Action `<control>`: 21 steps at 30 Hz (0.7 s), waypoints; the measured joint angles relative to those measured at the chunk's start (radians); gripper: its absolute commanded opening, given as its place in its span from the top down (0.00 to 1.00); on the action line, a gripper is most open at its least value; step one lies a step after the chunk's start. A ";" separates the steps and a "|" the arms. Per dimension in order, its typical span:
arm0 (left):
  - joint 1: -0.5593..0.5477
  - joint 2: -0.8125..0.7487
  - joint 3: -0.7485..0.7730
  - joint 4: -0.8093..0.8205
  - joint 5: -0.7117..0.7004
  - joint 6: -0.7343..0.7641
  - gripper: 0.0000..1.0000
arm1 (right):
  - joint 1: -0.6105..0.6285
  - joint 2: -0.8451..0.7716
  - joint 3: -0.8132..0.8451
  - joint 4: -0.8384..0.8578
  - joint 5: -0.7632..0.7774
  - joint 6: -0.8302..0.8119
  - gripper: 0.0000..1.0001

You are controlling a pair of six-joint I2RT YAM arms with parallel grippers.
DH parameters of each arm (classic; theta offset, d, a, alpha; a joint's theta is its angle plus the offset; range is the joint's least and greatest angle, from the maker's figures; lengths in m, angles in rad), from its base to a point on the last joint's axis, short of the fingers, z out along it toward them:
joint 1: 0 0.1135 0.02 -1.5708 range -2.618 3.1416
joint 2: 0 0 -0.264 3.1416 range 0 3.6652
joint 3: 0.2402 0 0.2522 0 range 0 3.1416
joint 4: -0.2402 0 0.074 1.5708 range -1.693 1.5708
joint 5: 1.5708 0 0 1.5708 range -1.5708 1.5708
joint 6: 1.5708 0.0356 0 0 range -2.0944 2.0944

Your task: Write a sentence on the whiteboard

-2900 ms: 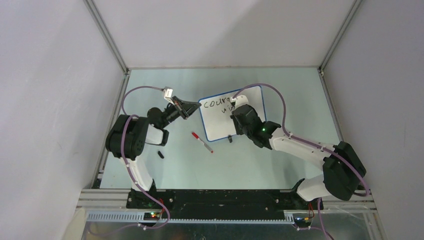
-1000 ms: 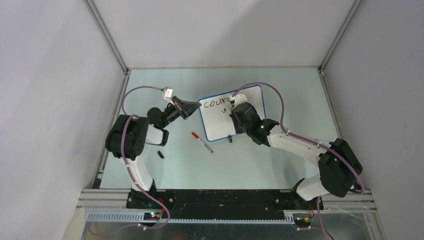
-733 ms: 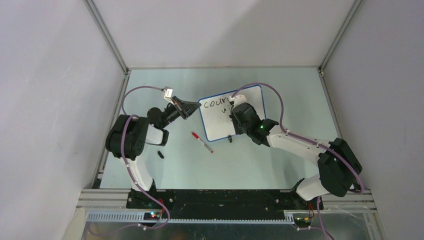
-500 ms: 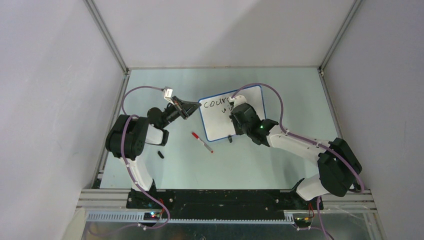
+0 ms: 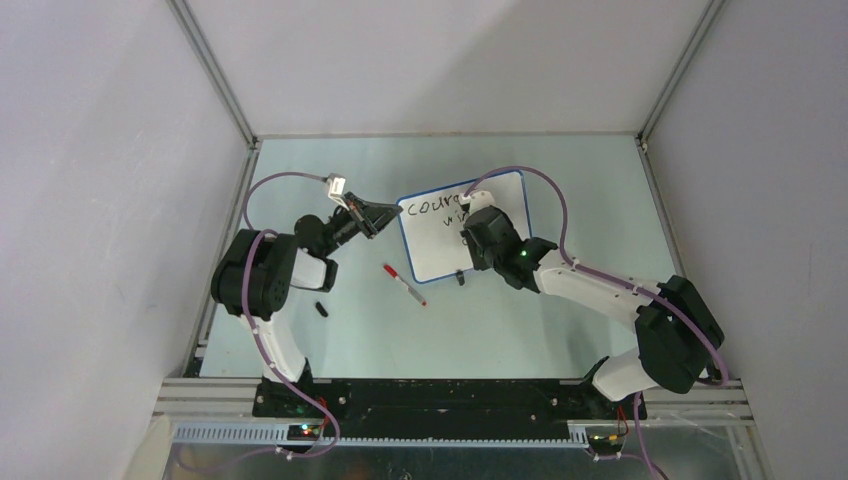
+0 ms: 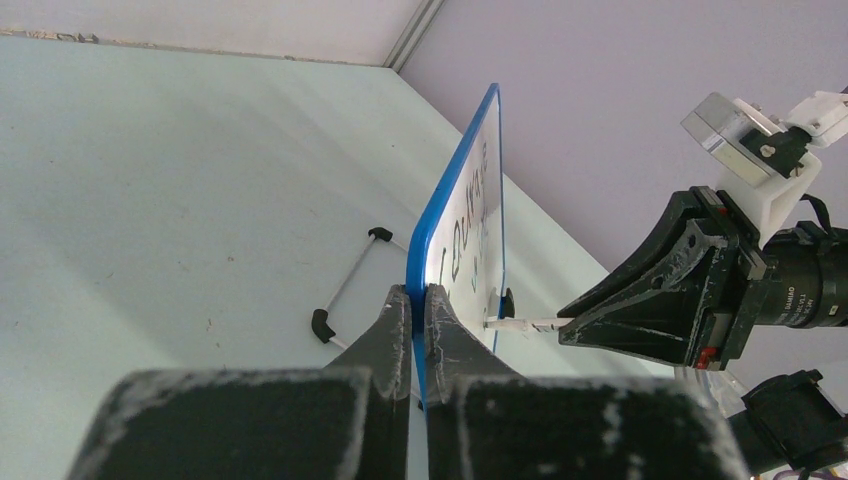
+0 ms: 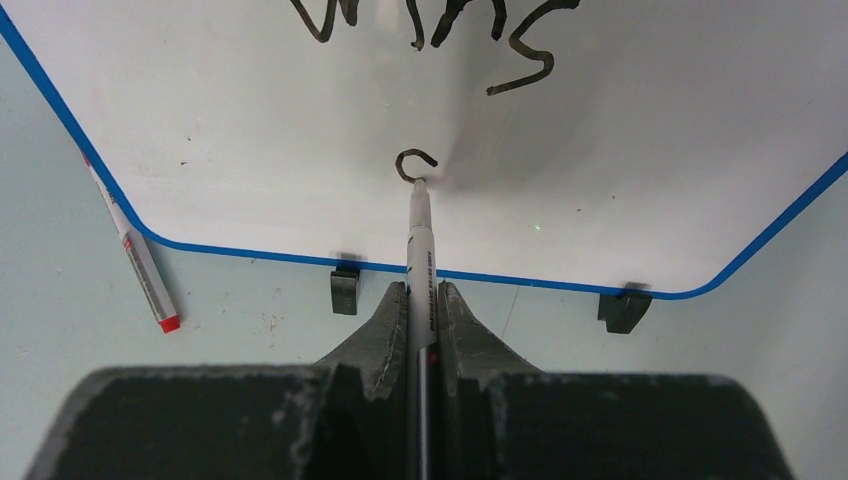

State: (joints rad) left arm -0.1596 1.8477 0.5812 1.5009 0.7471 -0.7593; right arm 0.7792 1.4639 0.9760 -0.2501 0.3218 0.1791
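The whiteboard (image 5: 432, 255) is clamped by the left jaws and the marker (image 7: 420, 250) by the right jaws; two words of the sentence (image 5: 433, 213) are written, the third barely begun.

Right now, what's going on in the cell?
The left tool is shut on the blue edge of the whiteboard, steadying it. The right tool is shut on a marker whose tip touches the board. The sentence shows "coura", the rest hidden by the arm, then "wins" below it. A small curl at the marker tip starts a third line. A red-capped pen lies on the table beside the board.
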 measured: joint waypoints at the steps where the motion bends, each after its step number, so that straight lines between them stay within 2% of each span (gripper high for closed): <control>1: 0.000 0.000 0.000 0.000 0.000 0.000 1.00 | -0.001 0.000 0.000 0.000 -0.001 0.000 1.00; 21: 0.000 0.000 0.000 0.000 0.000 0.000 1.00 | -0.019 0.000 0.020 0.003 -0.014 0.000 1.00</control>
State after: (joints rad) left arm -0.1596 1.8477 0.5812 1.5009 0.7467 -0.7593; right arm 0.7597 1.4639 0.9958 -0.2474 0.3073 0.1791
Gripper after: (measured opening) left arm 0.018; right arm 0.133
